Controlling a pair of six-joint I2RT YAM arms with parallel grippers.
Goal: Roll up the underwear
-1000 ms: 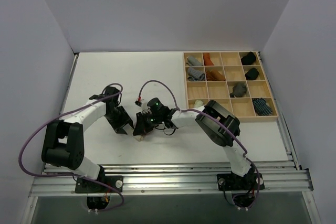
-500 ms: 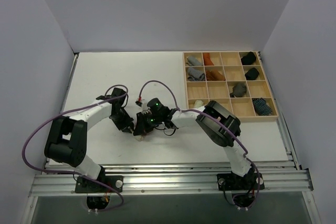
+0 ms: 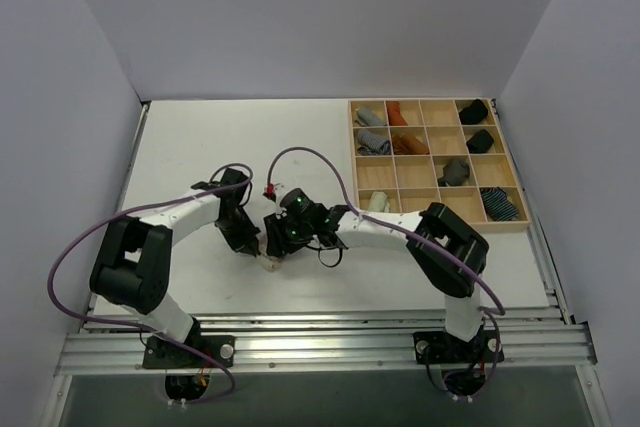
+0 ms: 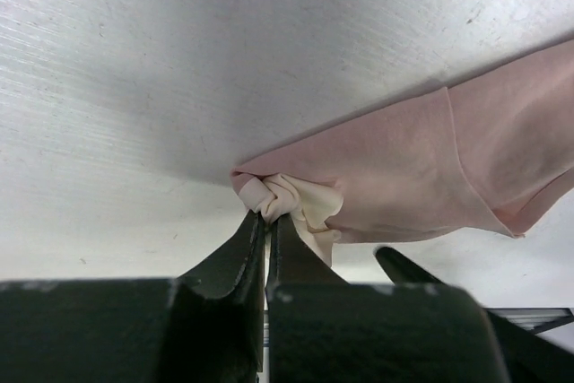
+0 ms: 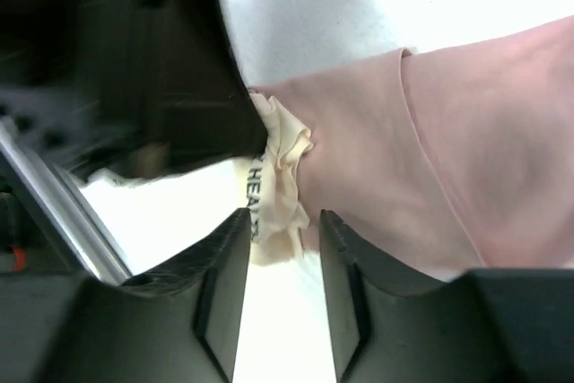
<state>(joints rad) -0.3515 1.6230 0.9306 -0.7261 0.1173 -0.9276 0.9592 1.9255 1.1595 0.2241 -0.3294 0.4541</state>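
The dusty pink underwear (image 4: pixel 404 168) lies on the white table, its beige waistband bunched at one corner (image 5: pixel 278 177). My left gripper (image 4: pixel 266 214) is shut on that bunched corner. Just in front of the same corner my right gripper (image 5: pixel 282 217) stands open, its fingers apart on either side of the hanging beige cloth and not pinching it. In the top view both grippers meet at the table's middle front, the left gripper (image 3: pixel 252 244) beside the right gripper (image 3: pixel 276 245), and they hide nearly all of the underwear (image 3: pixel 270 265).
A wooden compartment tray (image 3: pixel 450 228) sits at the right rear with several cloth rolls, among them a blue-striped one (image 3: pixel 498 203) and a pale one (image 3: pixel 377 201). Metal rails (image 3: pixel 320 332) run along the near table edge. Purple cables loop off both arms.
My left arm shifted slightly at the cloth and its gripper shut on the bunched waistband corner. My right gripper, shut there before, has opened and let go.
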